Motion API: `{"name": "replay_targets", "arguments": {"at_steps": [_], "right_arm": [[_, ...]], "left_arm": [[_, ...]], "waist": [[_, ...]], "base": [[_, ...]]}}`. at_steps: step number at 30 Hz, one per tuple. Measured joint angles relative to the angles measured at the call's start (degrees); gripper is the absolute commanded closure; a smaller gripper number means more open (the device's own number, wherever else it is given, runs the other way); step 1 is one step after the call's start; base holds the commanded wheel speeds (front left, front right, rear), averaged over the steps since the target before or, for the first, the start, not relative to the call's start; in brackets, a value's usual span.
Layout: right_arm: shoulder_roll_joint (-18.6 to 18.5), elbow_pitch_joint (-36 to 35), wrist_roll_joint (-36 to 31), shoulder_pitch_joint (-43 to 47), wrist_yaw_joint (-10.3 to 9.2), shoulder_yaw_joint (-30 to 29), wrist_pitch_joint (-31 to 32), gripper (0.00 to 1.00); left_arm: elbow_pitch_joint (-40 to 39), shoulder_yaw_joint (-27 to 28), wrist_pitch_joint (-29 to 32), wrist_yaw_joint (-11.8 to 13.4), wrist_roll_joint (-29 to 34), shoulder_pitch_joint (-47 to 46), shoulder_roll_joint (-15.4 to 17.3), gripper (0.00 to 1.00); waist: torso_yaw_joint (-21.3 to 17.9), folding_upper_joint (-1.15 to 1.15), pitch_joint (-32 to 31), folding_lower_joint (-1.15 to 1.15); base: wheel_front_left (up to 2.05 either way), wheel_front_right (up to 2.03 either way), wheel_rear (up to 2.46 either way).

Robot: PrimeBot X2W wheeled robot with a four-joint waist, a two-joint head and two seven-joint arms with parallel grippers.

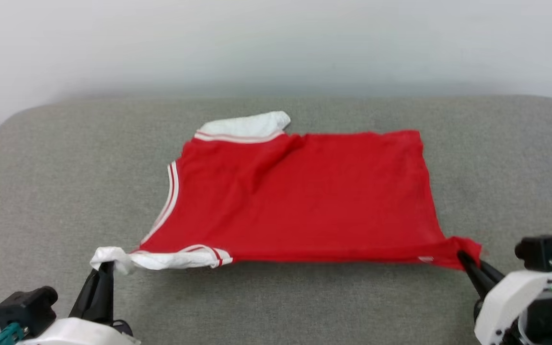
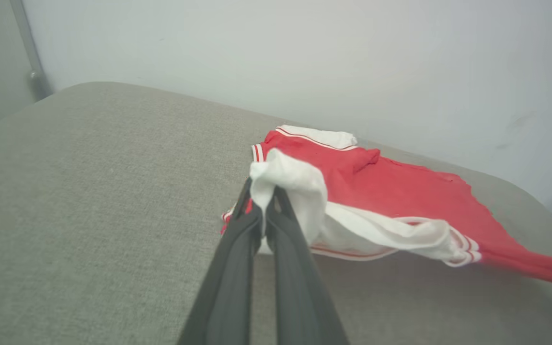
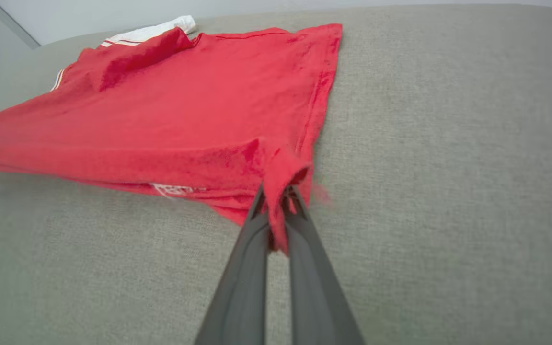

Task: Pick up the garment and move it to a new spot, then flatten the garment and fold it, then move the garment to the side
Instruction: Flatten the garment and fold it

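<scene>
While pinched at two corners, the red jersey (image 1: 300,196) lies spread.
Left gripper (image 1: 106,265) clamps a white sleeve (image 1: 161,260), right gripper (image 1: 463,256) the hem corner (image 1: 455,243) (grey cushion (image 1: 65,191) beneath).

Garment (image 1: 300,196): red jersey of soft fabric, plain red side up.
Far sleeve (image 1: 249,125): white, lying flat at the far left corner.
Near sleeve (image 1: 161,259): white, drawn out into a narrow strip.
Trim (image 1: 171,189): red-white stripes along the left edge and the sleeve seams.
Pose: spread nearly flat, one crease by the far sleeve.
Place: middle of the grey cushion (image 1: 55,182).
Near edge: taut and slightly raised, with the sleeve tip pinched in the left jaws and the right corner in the right jaws.
</scene>
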Motion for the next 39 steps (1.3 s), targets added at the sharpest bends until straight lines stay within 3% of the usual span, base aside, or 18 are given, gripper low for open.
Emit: {"name": "replay_targets", "arguments": {"at_steps": [6, 11, 18, 32, 34, 35, 36, 37, 39], "right_arm": [[3.21, -16.02, -4.25, 8.20, 0.00, -6.46, 11.04, 1.00], [4.41, -21.34, -6.50, 8.81, -0.02, -8.59, 17.10, 1.00], [5.00, -13.93, -7.00, 0.22, -0.03, -5.71, 18.28, 1.00], [2.38, 6.64, -5.43, -14.51, -0.03, 3.45, 11.71, 1.00], [2.33, 9.62, -5.26, -15.62, -0.03, 4.32, 10.32, 0.56], [2.24, 11.01, -5.38, -16.04, -0.03, 4.74, 9.49, 0.02], [2.18, 12.28, -5.55, -16.45, -0.03, 5.16, 8.54, 0.00], [2.22, 13.34, -5.59, -16.94, -0.03, 5.52, 7.47, 0.00], [2.49, 15.11, -5.27, -17.61, -0.03, 6.17, 5.22, 0.00]], "left_arm": [[-10.94, 0.56, 4.54, 4.22, 1.29, 4.35, 2.41, 1.00], [-13.22, 0.15, 6.93, 4.81, 1.63, 4.21, 3.36, 1.00], [-3.66, -1.87, 7.91, 0.48, -0.60, -5.10, 2.55, 1.00], [21.89, -5.00, 5.95, -8.62, -3.42, -21.67, -1.48, 1.00], [25.05, -5.69, 6.24, -9.69, -3.69, -23.35, -2.07, 1.00], [26.38, -6.05, 6.60, -10.13, -4.14, -24.03, -2.53, 0.78], [27.78, -6.23, 6.56, -10.27, -4.19, -24.60, -2.93, 0.48], [28.81, -6.38, 6.36, -10.62, -4.19, -25.07, -3.10, 0.04], [30.85, -6.33, 5.99, -11.07, -4.41, -25.98, -3.33, 0.00]], "waist": [[0.65, 0.00, -1.20, 0.00], [0.46, 0.00, -0.33, 0.01], [-0.16, 0.00, 3.79, 0.02], [-1.18, 0.00, 10.99, 0.03], [-1.32, 0.00, 11.58, 0.03], [-1.33, 0.00, 11.82, 0.03], [-1.32, 0.00, 12.00, 0.03], [-1.32, 0.00, 12.14, 0.03], [-1.37, 0.00, 12.17, 0.03]], "base": [[0.00, 0.00, 0.00], [0.00, 0.00, 0.00], [0.00, 0.00, 0.00], [0.00, 0.00, 0.00], [0.00, 0.00, 0.00], [0.00, 0.00, 0.00], [0.00, 0.00, 0.00], [0.00, 0.00, 0.00], [0.00, 0.00, 0.00]]}}
